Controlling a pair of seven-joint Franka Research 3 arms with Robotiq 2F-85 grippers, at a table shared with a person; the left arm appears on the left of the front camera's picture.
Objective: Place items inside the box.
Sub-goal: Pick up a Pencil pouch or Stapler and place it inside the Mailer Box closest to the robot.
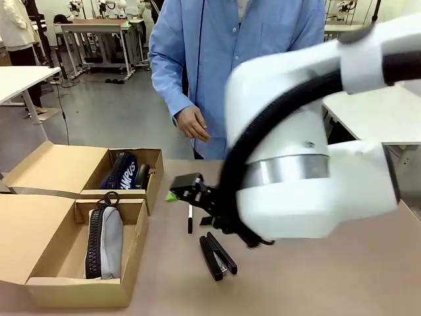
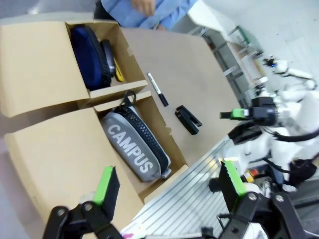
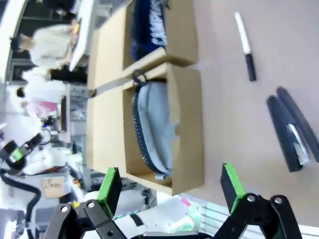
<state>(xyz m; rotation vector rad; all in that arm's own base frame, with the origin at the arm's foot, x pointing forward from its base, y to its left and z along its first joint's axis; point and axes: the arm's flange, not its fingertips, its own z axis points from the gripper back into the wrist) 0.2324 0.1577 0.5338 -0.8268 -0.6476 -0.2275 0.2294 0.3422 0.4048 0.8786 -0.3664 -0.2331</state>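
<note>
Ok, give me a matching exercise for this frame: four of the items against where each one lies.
Things:
1. grey pencil case
2. navy pencil case
3. marker pen
4. stapler

Places, as the front view shows them:
A. on the table, farther from the boxes
B. in the far box
C. on the table, closer to the boxes
D. in the near box

Pairs: 1-D, 2-B, 3-C, 4-A.

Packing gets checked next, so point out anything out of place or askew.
The marker pen and a black stapler lie loose on the table, outside the cardboard boxes. The stapler's top arm is splayed open from its base. Nothing else stands out.
</note>
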